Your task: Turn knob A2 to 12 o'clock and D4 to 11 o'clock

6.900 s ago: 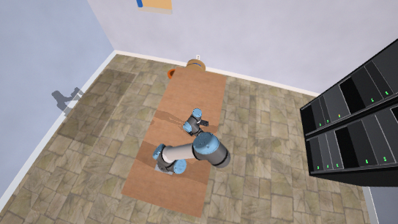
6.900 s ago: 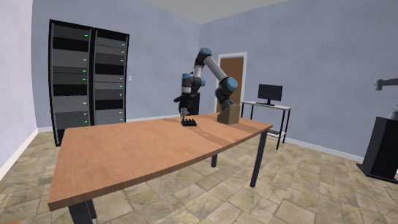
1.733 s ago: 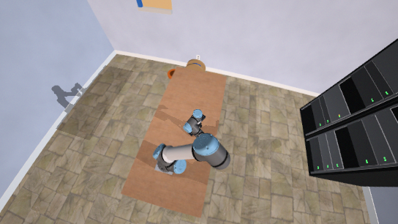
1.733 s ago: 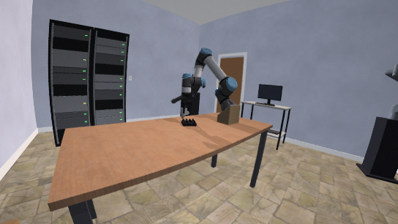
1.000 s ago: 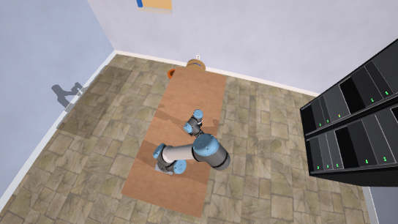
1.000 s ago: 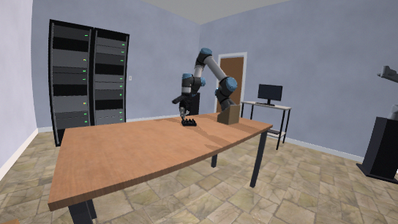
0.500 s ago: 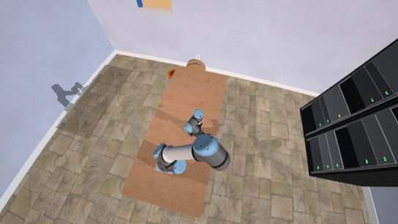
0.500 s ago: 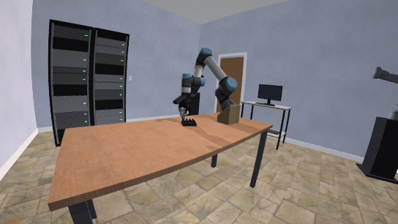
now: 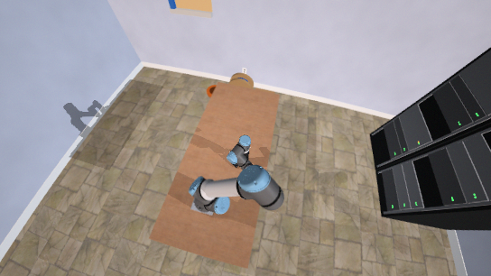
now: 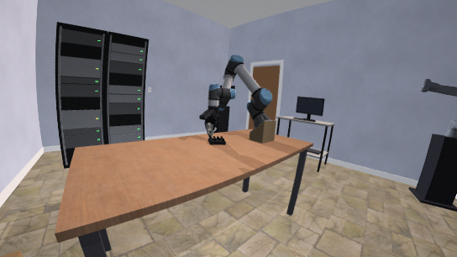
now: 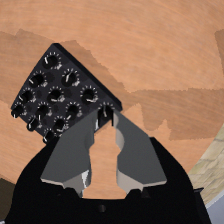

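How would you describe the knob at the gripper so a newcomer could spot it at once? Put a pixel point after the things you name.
On the wooden table [image 9: 235,113] [image 10: 147,168] [image 11: 165,50], find the small black knob box [image 10: 217,142] [image 11: 53,77]. In the wrist view, go to its right-hand corner. The corner knob [image 11: 105,110] is the only one with the tips of the gripper [image 10: 210,137] [image 11: 106,110] on both sides.

Since 1.7 s ago: dark housing above the jaws turned about the wrist, its leftward reach in the exterior view now shorter | since 6.9 s ago: dark part jutting beside the wrist from above, now mostly tucked away | second arm at the exterior view's right edge: since 1.7 s ago, swung further into view
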`<state>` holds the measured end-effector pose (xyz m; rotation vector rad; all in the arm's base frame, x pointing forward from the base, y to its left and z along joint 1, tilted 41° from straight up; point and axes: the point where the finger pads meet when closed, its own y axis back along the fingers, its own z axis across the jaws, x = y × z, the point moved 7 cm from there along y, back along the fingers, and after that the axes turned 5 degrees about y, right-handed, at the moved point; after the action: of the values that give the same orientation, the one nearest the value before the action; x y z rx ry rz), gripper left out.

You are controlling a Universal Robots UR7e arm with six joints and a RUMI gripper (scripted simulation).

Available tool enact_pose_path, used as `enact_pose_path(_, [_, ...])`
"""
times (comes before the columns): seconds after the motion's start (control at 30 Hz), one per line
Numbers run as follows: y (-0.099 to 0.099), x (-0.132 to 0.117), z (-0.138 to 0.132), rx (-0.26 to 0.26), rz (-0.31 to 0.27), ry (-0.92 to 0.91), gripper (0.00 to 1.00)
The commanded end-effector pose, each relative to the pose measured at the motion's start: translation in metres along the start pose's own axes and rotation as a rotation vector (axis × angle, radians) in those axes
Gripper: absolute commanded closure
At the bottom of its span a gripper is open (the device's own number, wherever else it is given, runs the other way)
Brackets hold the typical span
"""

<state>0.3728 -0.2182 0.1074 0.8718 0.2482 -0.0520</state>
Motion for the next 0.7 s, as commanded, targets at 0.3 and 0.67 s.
enact_pose_path(0.3, [0.0003, 0.0001, 0.0, -0.001, 0.002, 0.033, 0.96])
enact_pose_path(0.67, [0.0003, 0.0001, 0.0, -0.001, 0.002, 0.035, 0.96])
